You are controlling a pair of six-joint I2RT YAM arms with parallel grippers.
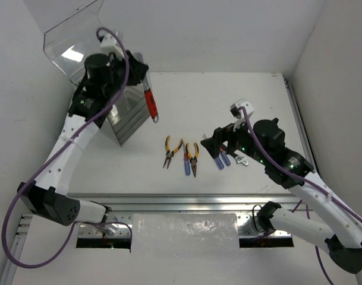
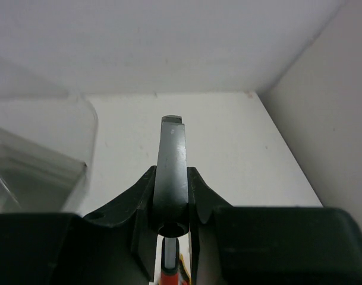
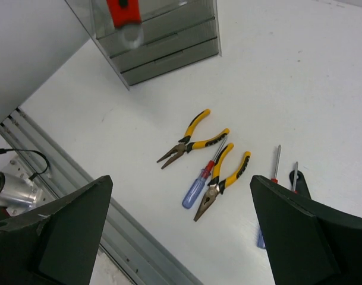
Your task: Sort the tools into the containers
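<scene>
The left hand (image 2: 170,178) is gripping the red tool (image 1: 150,102) by its grey metal end, its fingers (image 2: 142,195) closed narrowly on it. In the top view the tool is hanging with its red handle pointing toward 6 o'clock, raised off the counter (image 1: 228,95). It is showing at the 3 o'clock edge of the box (image 1: 122,122); whether it is over the box or just beside it I cannot tell. The box is sitting at the counter's 10 o'clock corner with clear trays stacked inside, and its lid (image 1: 71,35) is standing open at 11 o'clock.

The right hand (image 3: 181,181) is hovering wide open, holding nothing, over the counter's 4 o'clock area. In its wrist view, pliers (image 3: 191,140) are lying on the counter, second pliers (image 3: 224,183) are lying at their 4 o'clock, and a blue screwdriver (image 3: 200,183) is lying between the two. A second screwdriver (image 3: 276,163) and a third screwdriver (image 3: 295,173) are lying side by side at 3 o'clock of the pliers, their handles hidden behind the right finger.
</scene>
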